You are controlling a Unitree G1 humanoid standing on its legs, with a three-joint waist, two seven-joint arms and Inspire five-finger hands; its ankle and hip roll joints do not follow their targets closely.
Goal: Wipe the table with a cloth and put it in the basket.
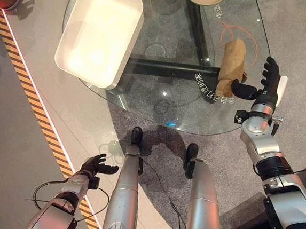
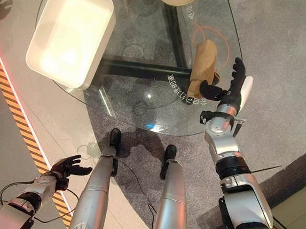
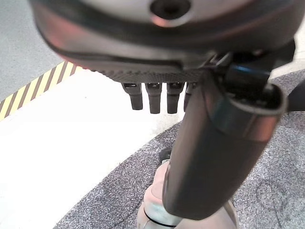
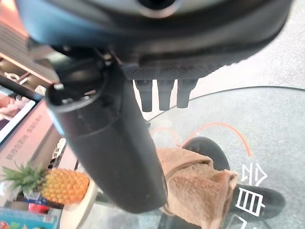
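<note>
The right hand (image 1: 267,84) hovers spread open beside the rolled brown cloth (image 1: 231,65) near the glass desk (image 1: 159,99) edge; the white basket (image 1: 98,32) overhangs the opposite rim.

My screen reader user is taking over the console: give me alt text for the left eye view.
The robot's right hand, fingers open, reaches over the edge of a round glass table beside a rolled brown cloth, thumb at its near end. A white rectangular basket sits on the table's left side; the left hand hangs open low over the floor.
</note>
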